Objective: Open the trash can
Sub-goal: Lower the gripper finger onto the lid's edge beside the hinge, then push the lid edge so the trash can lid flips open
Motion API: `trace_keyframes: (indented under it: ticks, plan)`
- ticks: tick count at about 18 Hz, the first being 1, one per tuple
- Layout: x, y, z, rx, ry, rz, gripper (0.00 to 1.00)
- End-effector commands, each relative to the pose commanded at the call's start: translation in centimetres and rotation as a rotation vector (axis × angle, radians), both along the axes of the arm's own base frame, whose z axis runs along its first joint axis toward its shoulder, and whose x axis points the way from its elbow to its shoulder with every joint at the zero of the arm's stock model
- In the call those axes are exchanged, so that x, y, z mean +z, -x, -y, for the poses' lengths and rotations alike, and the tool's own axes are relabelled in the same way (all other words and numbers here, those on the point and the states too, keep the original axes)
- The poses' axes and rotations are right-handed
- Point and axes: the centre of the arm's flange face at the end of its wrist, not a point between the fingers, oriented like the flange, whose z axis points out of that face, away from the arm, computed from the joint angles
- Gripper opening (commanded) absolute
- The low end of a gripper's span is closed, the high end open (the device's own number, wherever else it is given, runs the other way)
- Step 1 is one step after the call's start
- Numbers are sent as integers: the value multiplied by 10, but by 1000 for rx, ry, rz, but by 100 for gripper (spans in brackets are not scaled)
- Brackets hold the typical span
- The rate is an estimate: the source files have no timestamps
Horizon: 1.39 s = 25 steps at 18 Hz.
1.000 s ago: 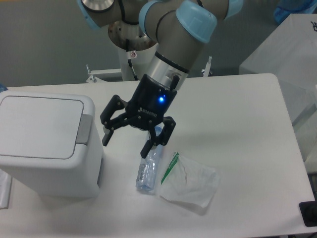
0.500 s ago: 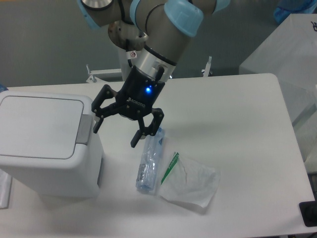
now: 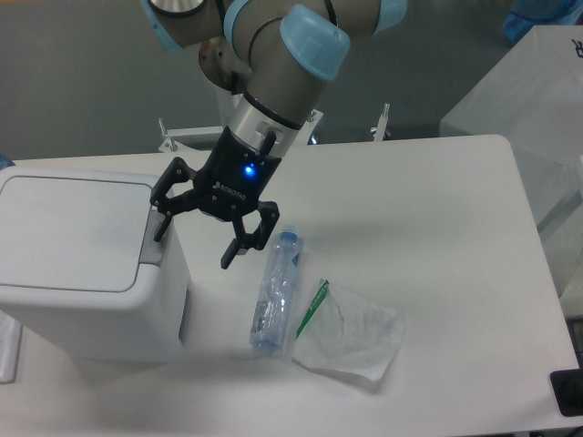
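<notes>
The trash can (image 3: 86, 273) is a big boxy white bin at the left of the table, its flat white lid (image 3: 68, 232) down. A grey push-button tab (image 3: 152, 244) sits on its right rim. My gripper (image 3: 193, 244) is open and empty, hanging just right of the bin at rim height. Its left fingertip (image 3: 161, 228) is right over the grey tab; whether it touches I cannot tell. The right fingertip (image 3: 228, 259) hangs over the table.
A clear plastic bottle (image 3: 275, 291) lies on the table right of the bin. Beside it lies a crumpled clear plastic bag (image 3: 351, 332) with a green strip. A white box (image 3: 524, 82) stands off the table's far right corner.
My gripper has moved left and slightly down, from above the bottle to the bin's right rim. It stayed open. The bottle, earlier half hidden by the fingers, now shows fully.
</notes>
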Motion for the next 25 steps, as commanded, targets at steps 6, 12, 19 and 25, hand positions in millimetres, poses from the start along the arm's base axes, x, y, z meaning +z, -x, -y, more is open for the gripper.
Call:
trace_keyframes:
  ticks: [6, 12, 19, 25]
  plan:
    - [-3, -1, -3, -8, -1, -3, 100]
    - [-4, 0, -3, -8, 1, -4, 100]
    - [-9, 2, -3, 2, 27, -19, 100]
    - [-8, 3, -4, 4, 26, -14, 100]
